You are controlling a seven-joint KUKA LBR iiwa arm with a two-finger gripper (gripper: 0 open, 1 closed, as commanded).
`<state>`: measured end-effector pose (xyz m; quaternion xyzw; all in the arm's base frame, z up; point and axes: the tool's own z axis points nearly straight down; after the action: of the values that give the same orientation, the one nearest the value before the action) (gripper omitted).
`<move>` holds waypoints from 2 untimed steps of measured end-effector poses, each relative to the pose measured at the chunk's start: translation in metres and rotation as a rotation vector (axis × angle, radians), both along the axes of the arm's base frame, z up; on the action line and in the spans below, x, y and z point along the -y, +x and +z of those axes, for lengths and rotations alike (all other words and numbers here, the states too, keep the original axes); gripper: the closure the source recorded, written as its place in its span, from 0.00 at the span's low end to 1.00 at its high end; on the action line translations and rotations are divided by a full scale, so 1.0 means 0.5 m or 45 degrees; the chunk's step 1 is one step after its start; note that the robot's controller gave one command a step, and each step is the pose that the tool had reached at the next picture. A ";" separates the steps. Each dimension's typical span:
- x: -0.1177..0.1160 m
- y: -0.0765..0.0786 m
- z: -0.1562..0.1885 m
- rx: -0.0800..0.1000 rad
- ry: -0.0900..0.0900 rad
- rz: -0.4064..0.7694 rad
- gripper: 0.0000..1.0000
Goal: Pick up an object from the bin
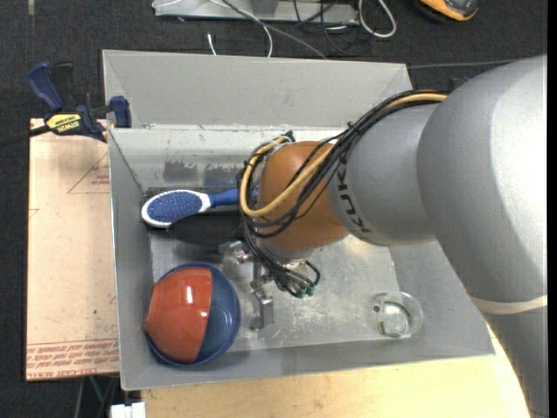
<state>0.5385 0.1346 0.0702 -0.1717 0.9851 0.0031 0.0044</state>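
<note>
The thick grey arm [452, 172] comes in from the right side of the frame and reaches leftward over the middle of the bin [261, 85]. At its wrist sits a smooth, rounded orange cover [291, 198], with yellow and black cables [251, 174] looped around it. Below the cover the metal gripper [258, 303] points down toward the scuffed grey floor in the lower middle of the frame. I cannot tell whether it is open or closed, and nothing is seen held in it.

Nearest to it, just to its left in the lower left corner, lies a round blue bowl [228, 316]. A glossy orange-red dome [178, 312] sits in it; bowl or ball, I cannot tell.

In the upper left of the bin lies a hairbrush [178, 205] with a blue oval head, a white rim and fine bristles. Just beneath it is a matte black thing [204, 227], partly hidden by the cover. In the lower right, well apart from the gripper, lies a clear ring [396, 313] of glass or plastic.
</note>
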 end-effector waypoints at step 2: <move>-0.031 -0.037 0.177 0.000 0.002 -0.048 0.00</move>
<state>0.5199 0.1500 0.1589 -0.1530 0.9882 0.0035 0.0047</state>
